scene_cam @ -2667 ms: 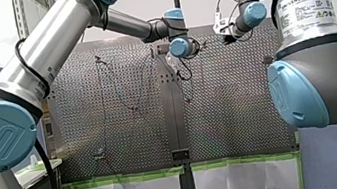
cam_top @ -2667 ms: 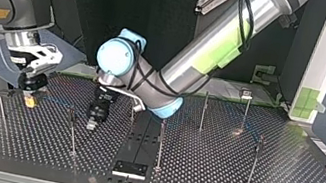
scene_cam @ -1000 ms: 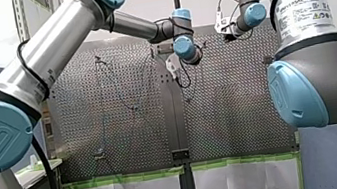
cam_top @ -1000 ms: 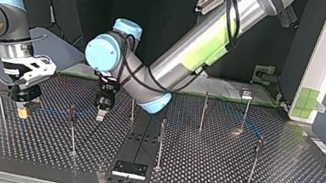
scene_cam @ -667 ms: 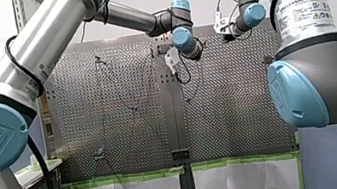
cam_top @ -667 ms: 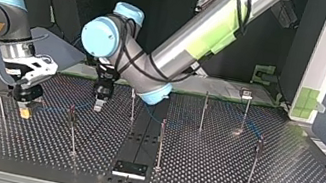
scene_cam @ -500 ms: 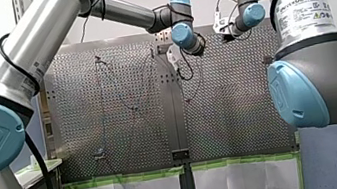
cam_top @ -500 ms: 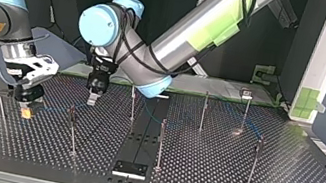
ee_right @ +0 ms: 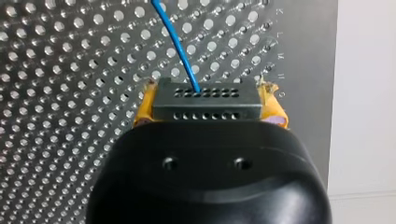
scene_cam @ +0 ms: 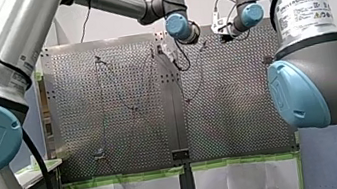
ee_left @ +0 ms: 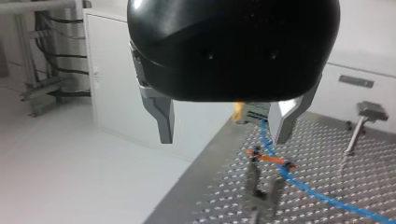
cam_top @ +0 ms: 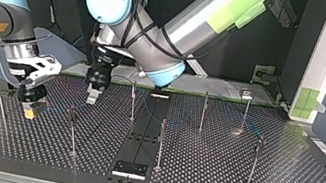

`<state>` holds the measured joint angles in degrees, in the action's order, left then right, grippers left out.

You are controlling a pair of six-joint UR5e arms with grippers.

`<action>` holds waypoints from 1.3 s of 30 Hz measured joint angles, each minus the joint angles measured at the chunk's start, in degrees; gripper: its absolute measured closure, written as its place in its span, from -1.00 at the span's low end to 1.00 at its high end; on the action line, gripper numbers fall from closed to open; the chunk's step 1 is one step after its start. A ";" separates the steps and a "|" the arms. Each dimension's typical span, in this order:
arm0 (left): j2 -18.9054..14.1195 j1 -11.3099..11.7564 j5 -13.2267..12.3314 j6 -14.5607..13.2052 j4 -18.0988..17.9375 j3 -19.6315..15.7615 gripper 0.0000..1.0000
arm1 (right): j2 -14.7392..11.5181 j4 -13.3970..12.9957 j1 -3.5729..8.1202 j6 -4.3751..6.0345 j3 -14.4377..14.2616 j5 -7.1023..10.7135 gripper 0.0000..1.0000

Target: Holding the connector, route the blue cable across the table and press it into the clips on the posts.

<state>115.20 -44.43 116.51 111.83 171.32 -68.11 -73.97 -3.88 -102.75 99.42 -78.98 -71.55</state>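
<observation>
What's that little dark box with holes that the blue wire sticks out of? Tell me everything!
It is a small dark grey rectangular connector, plastic by its look, with two rows of tiny holes. The thin blue cable comes out of one row. My right gripper holds it over the perforated metal table, jaws shut on both ends with yellow pads.

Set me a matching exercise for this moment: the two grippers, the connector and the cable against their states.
Things:
1. left gripper
2. right gripper
3. connector
4. blue cable

States:
A. clamped between yellow pads
B. open, holding nothing
C. runs out over the perforated table
D. shut on the connector

Pairs: 1-B; 2-D; 3-A; 4-C
</observation>
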 joint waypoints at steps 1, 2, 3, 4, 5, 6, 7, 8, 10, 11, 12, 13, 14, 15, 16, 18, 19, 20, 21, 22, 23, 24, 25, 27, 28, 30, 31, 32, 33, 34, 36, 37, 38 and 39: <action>-0.57 0.01 0.32 -0.40 -0.60 -0.59 -1.00 | 0.00 0.00 -0.06 0.00 0.00 0.00 1.00; -1.00 0.01 0.47 -0.72 -1.02 -1.01 -1.00 | 0.00 0.01 -0.14 0.00 0.00 0.00 1.00; -1.42 0.03 0.58 -1.06 -1.42 -1.42 -1.00 | 0.00 0.00 -0.18 0.00 0.00 0.00 1.00; -2.00 0.06 0.70 -1.47 -2.00 -2.00 -1.00 | 0.00 0.00 -0.22 0.00 0.00 0.00 1.00; -2.45 0.07 0.79 -1.76 -2.47 -2.47 -1.00 | -0.01 0.00 -0.26 0.00 0.00 0.00 1.00; -2.90 0.08 0.86 -2.07 -2.92 -2.91 -1.00 | 0.00 0.00 -0.27 0.00 0.00 0.00 1.00; -3.51 0.08 0.92 -2.51 -3.51 -3.51 -1.00 | 0.00 0.00 -0.28 0.00 0.00 0.00 1.00; -3.99 0.07 0.98 -2.85 -4.00 -4.00 -1.00 | -0.01 0.00 -0.29 0.00 0.00 0.00 1.00; -5.06 0.08 1.32 -3.48 -5.06 -5.06 -1.00 | -0.01 0.00 -0.29 0.00 0.00 0.00 1.00; -5.51 0.08 1.56 -3.65 -5.51 -5.51 -1.00 | 0.00 0.00 -0.30 0.00 0.00 0.00 1.00; -5.94 0.09 1.84 -3.79 -5.95 -5.95 -1.00 | 0.00 0.00 -0.31 0.00 0.00 0.00 1.00; -6.50 0.09 2.24 -3.91 -6.52 -6.50 -1.00 | 0.02 0.00 -0.33 0.00 0.00 0.00 1.00; -6.91 0.10 2.51 -3.97 -6.92 -6.92 -1.00 | 0.03 0.00 -0.34 0.00 0.00 0.00 1.00; -7.35 0.10 2.73 -4.01 -7.35 -7.36 -1.00 | 0.04 0.01 -0.34 0.00 0.00 0.00 1.00; -7.96 0.10 2.93 -4.04 -7.99 -7.98 -1.00 | 0.05 0.00 -0.36 0.00 0.00 0.00 1.00; -8.88 0.11 3.12 -4.06 -8.88 -8.88 -1.00 | 0.05 0.00 -0.37 0.00 0.00 0.00 1.00; -9.50 0.16 3.23 -4.05 -9.51 -9.51 -1.00 | 0.05 0.00 -0.38 0.00 0.00 0.00 1.00; -9.98 0.22 3.28 -4.04 -10.01 -9.99 -1.00 | 0.06 0.00 -0.38 0.00 0.00 0.00 1.00; -10.49 0.28 3.33 -4.03 -10.50 -10.50 -1.00 | 0.06 0.01 -0.38 0.00 0.00 0.00 1.00; -11.19 0.34 3.35 -4.02 -11.20 -11.20 -1.00 | 0.06 0.00 -0.39 0.00 0.00 0.00 1.00; -11.70 0.38 3.35 -4.02 -11.74 -11.72 -1.00 | 0.07 0.00 -0.38 0.00 0.00 0.00 1.00; -12.20 0.42 3.36 -4.01 -12.21 -12.20 -1.00 | 0.07 0.00 -0.38 0.00 0.00 0.00 1.00; -12.85 0.49 3.38 -3.96 -12.85 -12.85 -1.00 | 0.07 0.00 -0.39 0.00 0.00 0.00 1.00; -13.84 0.61 3.39 -3.87 -13.85 -13.84 -1.00 | 0.07 0.00 -0.43 0.00 0.00 0.04 1.00; -14.48 0.69 3.40 -3.86 -14.48 -14.48 -1.00 | 0.07 0.00 -0.46 0.00 0.00 0.09 1.00; -15.45 0.80 3.41 -3.89 -15.48 -15.46 -1.00 | 0.07 0.00 -0.52 0.00 0.00 0.22 1.00; -16.09 0.86 3.41 -3.95 -16.09 -16.09 -1.00 | 0.08 0.00 -0.55 0.00 0.00 0.26 1.00; -16.57 0.90 3.41 -4.04 -16.58 -16.58 -1.00 | 0.08 0.02 -0.58 0.00 0.00 0.30 1.00; -17.03 0.93 3.42 -4.15 -17.06 -17.04 -1.00 | 0.07 0.02 -0.61 0.00 0.00 0.31 1.00; -17.63 0.98 3.42 -4.32 -17.64 -17.63 -1.00 | 0.07 0.02 -0.62 0.00 0.00 0.33 1.00; -18.51 1.03 3.42 -4.55 -18.52 -18.52 -1.00 | 0.07 0.03 -0.67 0.00 0.00 0.34 1.00; -19.10 1.05 3.43 -4.68 -19.12 -19.11 -1.00 | 0.07 0.03 -0.69 0.00 0.00 0.35 1.00; -19.54 1.07 3.43 -4.77 -19.54 -19.54 -1.00 | 0.07 0.04 -0.71 0.00 0.00 0.35 1.00; -19.98 1.10 3.43 -4.84 -19.98 -19.99 -1.00 | 0.07 0.05 -0.72 0.00 0.00 0.35 1.00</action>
<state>95.22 -43.33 119.94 107.00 151.34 -88.10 -73.89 -3.83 -103.47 99.42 -78.98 -71.20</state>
